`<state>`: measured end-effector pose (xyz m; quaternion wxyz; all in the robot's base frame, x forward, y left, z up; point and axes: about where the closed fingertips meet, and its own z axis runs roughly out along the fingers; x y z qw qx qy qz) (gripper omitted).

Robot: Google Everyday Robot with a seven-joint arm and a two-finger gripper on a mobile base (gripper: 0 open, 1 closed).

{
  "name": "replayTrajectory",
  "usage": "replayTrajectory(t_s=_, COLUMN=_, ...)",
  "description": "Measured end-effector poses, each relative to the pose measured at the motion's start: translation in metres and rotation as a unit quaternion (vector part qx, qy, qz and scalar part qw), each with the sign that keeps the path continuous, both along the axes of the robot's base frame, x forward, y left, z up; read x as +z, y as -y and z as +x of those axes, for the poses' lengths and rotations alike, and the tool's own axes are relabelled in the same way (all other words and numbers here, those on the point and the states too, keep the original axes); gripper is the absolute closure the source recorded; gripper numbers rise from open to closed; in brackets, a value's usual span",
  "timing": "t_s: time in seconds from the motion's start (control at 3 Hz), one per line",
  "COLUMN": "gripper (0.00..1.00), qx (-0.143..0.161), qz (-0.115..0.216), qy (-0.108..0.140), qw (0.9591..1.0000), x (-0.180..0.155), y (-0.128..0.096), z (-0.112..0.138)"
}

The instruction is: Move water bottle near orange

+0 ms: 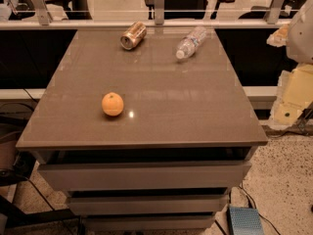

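Note:
The water bottle (191, 42) is clear ribbed plastic with a white cap. It lies on its side at the far right of the brown table top (186, 106), cap pointing toward the front left. The orange (113, 104) sits on the table at the front left, well apart from the bottle. My gripper (291, 101) shows as a pale blocky shape at the right edge of the view, off the table's right side and higher than the bottle. It holds nothing that I can see.
A copper-coloured can (133, 35) lies on its side at the far middle-left of the table, left of the bottle. A rail with metal posts (158, 6) runs behind the table. Drawers (142, 175) sit below the top. A blue box (244, 220) lies on the floor.

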<state>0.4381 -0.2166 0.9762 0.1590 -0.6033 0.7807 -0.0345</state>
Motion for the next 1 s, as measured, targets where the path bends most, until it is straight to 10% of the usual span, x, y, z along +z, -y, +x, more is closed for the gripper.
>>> replayTrajectory(t_s=0.33, gripper=0.00, qx=0.000, qz=0.000, qy=0.000, qw=1.0000, x=0.000, y=0.000, z=0.000)
replayTrajectory(t_s=1.0, gripper=0.00, qx=0.027, qz=0.020, qy=0.103, qw=0.9941, x=0.015, y=0.022, z=0.061)
